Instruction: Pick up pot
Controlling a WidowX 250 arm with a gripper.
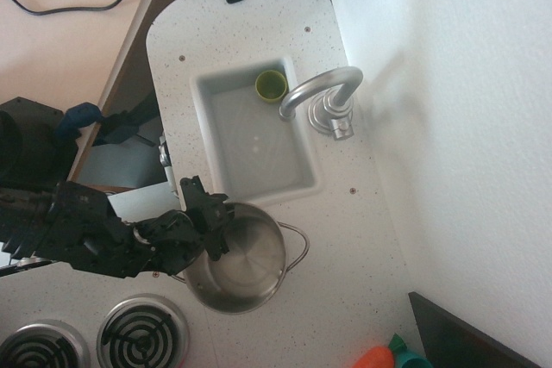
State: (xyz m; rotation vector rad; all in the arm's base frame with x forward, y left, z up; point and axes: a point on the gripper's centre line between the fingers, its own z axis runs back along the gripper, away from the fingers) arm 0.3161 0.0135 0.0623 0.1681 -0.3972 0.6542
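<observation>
Jaws (210,221) on the steel pot's (237,260) left rim!
They're clamped shut over that rim; pot sits tilted at the bench (345,239), just near of the sink (254,137).

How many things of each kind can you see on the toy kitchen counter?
Shiny round steel pot: 1
Small green cup in the sink: 1
Silver curved faucet: 1
Black coil stove burners: 2
Orange and teal toy, at the bottom edge: 1
Total: 6

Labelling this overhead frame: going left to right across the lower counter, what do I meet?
Stove burner → end effector → pot → orange toy at the bottom edge.
</observation>
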